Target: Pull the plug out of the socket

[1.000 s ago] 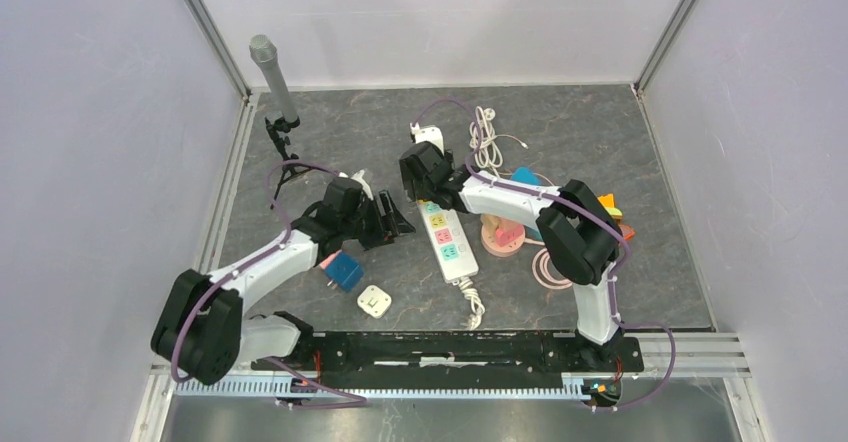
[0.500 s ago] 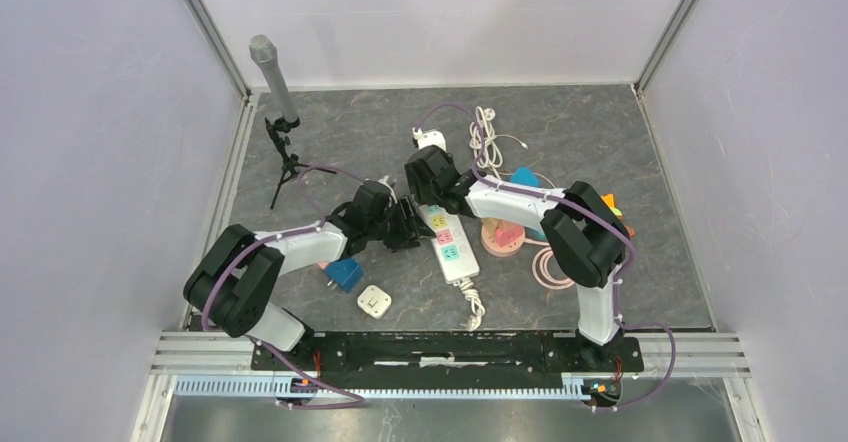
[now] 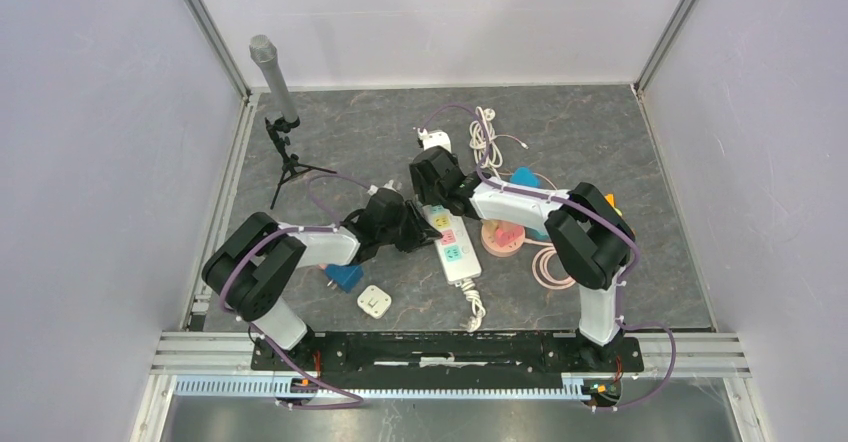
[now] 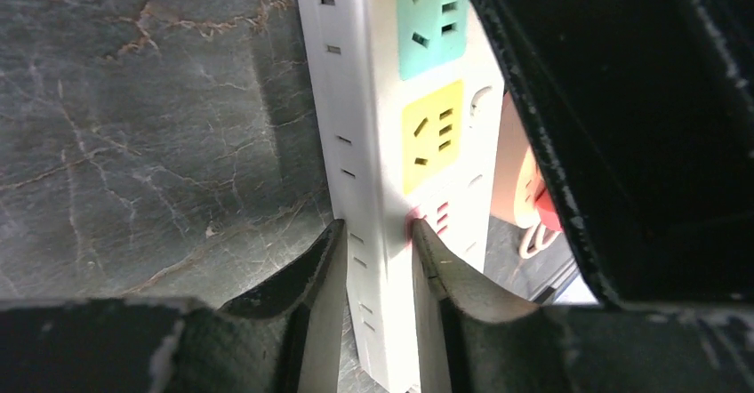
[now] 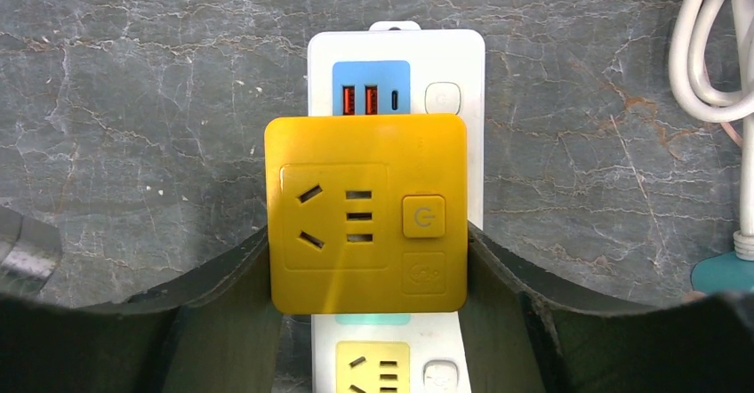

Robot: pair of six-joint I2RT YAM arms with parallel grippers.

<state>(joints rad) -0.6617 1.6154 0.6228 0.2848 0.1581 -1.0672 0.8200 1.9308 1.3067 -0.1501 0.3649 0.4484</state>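
Over by the far-left corner you had the microphone (image 3: 264, 54) up on its little tripod (image 3: 286, 167), well clear of the action. Toward the near edge, left of centre, a blue block (image 3: 346, 274) and a white square adapter (image 3: 374, 301) lay just beside each other.

Then your left gripper (image 4: 374, 233), reaching in low near the middle of the tabletop: fingers almost together and pinching the power strip (image 3: 452, 247) along its long left edge. One pad sat on the slotted side wall, the other on the top face by the pink outlet.

The strip itself ran from far to near across the middle of the table. The yellow plug (image 5: 366, 213) sat on its far end, between the blue USB panel and the yellow outlet.

Your right gripper (image 5: 366, 233) was down over that plug, opened to the plug's width, a finger pressed against each side.

Right of that, a coiled white cable (image 3: 486, 140) lay toward the far edge, and a round pink power socket (image 3: 503, 238) sat just beside the strip.
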